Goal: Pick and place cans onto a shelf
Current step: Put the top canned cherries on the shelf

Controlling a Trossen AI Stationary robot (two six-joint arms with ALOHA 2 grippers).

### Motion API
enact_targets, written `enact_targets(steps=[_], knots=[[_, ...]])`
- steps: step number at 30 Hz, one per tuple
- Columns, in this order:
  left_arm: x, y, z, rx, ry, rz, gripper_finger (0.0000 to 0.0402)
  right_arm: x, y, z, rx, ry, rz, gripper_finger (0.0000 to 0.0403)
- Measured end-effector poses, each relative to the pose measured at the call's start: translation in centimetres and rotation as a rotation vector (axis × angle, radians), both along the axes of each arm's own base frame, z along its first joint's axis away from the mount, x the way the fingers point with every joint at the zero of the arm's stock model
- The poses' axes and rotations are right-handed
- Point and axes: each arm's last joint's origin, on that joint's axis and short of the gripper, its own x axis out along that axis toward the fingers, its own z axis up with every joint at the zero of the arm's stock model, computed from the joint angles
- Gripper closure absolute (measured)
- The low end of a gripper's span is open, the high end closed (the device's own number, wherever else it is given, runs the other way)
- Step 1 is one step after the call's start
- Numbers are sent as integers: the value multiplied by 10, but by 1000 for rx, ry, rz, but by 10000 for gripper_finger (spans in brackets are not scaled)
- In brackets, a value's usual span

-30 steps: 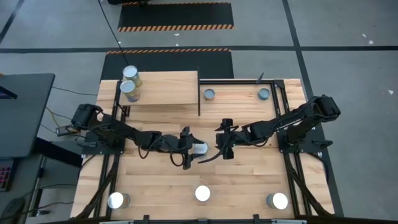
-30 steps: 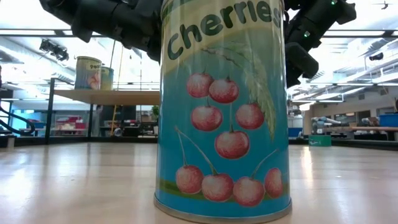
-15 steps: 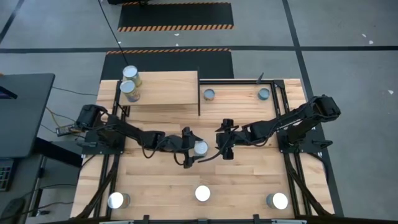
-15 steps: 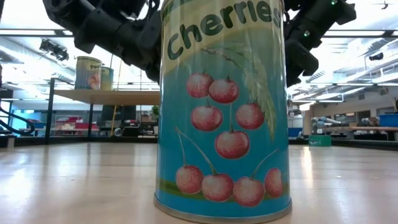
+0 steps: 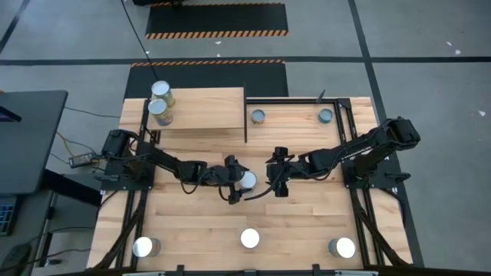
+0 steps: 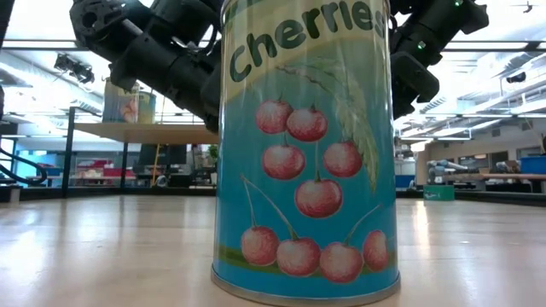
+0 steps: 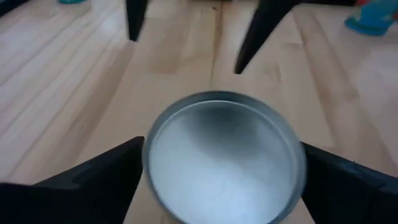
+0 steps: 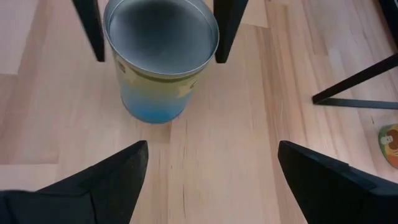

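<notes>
**A:** What has changed at the middle of the tabletop (image 5: pixel 307 222)?

**B:** The left pincer (image 5: pixel 239 184) has spread its fingers apart and pushed forward. A second ago they stood narrower, a little short of the small silver-topped tin can (image 5: pixel 247 180); now one dark finger (image 7: pixel 93 180) sits on each side of the can's round lid (image 7: pixel 221 165), close to the rim, and I cannot tell whether they touch it.

**A:** So it isn't held?

**B:** Not yet, I'd judge. The can stands upright on the tabletop at mid-table, straddled but unclamped. Closing the fingers looks like the next move.

**A:** And the right arm?

**B:** Unmoved. The right pincer (image 5: pixel 274 182) waits just beside that same can, its fingers wide apart on nothing.

**A:** How far along is the job?

**B:** Two cans (image 5: pixel 159 103) are on the left end of the light wooden shelf on black legs (image 5: pixel 207 111). Two more sit on the tabletop beyond it, and three along the near edge, including the blue cherry-labelled can (image 6: pixel 307 153) that fills the low view. Most of the work remains.
</notes>
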Motion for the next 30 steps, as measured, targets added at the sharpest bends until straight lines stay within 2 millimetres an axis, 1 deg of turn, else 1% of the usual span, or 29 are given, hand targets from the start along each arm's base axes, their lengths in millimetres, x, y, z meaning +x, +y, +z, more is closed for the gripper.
enact_targets(steps=[2, 6, 8, 10, 12, 15, 17, 19, 21, 23, 25, 27, 30], knots=[[0, 1, 0, 6, -4, 15, 34, -1, 0, 1, -1, -1, 1, 35], [0, 2, 7, -13, -25, 5, 80, -5, -1, 9, 0, -14, 4, 35], [-4, 4, 16, -17, -28, 5, 85, -9, -2, 14, 0, -17, 5, 35], [-6, 9, 36, -14, -56, 9, 85, -13, -2, 20, 3, -25, 3, 35], [-9, 20, 68, 18, -84, 26, 85, -15, -3, 25, 7, -43, 3, 35], [-15, 46, 117, 106, -60, 72, 85, -18, -4, 32, 6, -69, 7, 35], [-19, 68, 150, 163, -59, 116, 85, -19, -5, 34, 4, -76, 5, 35], [-24, 93, 182, 216, -89, 179, 85, -19, -7, 35, 4, -79, 1, 35], [-29, 120, 205, 272, -108, 256, 84, -19, -9, 35, 3, -80, -6, 35], [-35, 149, 215, 311, -84, 305, 83, -19, -11, 35, 1, -78, -11, 35], [-41, 175, 220, 301, -97, 291, 83, -19, -13, 35, -1, -75, -17, 35], [-50, 201, 219, 268, -106, 261, 83, -19, -14, 35, -1, -73, -21, 35], [-66, 234, 214, 268, -94, 211, 82, -19, -15, 34, -3, -65, -27, 35]])
